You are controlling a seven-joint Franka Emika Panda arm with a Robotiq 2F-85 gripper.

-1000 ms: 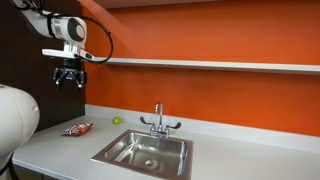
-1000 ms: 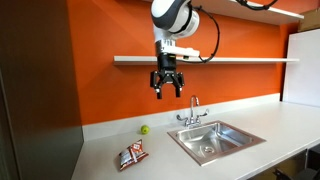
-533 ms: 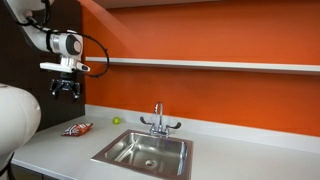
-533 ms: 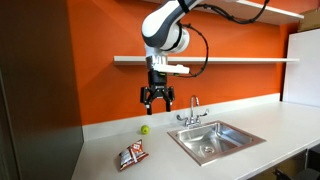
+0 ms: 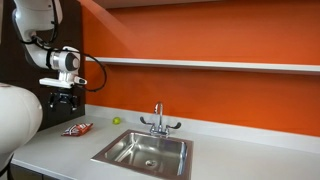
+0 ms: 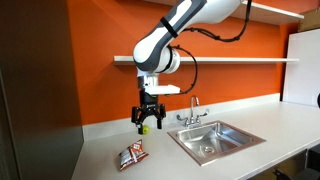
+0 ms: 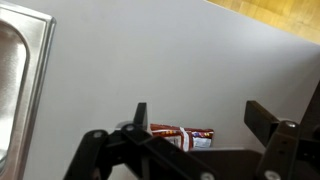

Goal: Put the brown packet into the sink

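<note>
One arm only. Gripper (image 6: 147,122) hung open and empty above the counter (image 6: 100,140), left of the sink (image 6: 185,137). Packet (image 6: 132,155) lay flat on the counter below the gripper and a little farther back, well apart from it. Wrist view: packet (image 7: 183,135) sat low in the gap, long axis running jaw to jaw. I judged a straight drop would close on its ends; a wrist turn might serve better. Only the exterior views showed the height gap. Only the wrist view showed that alignment.
</note>
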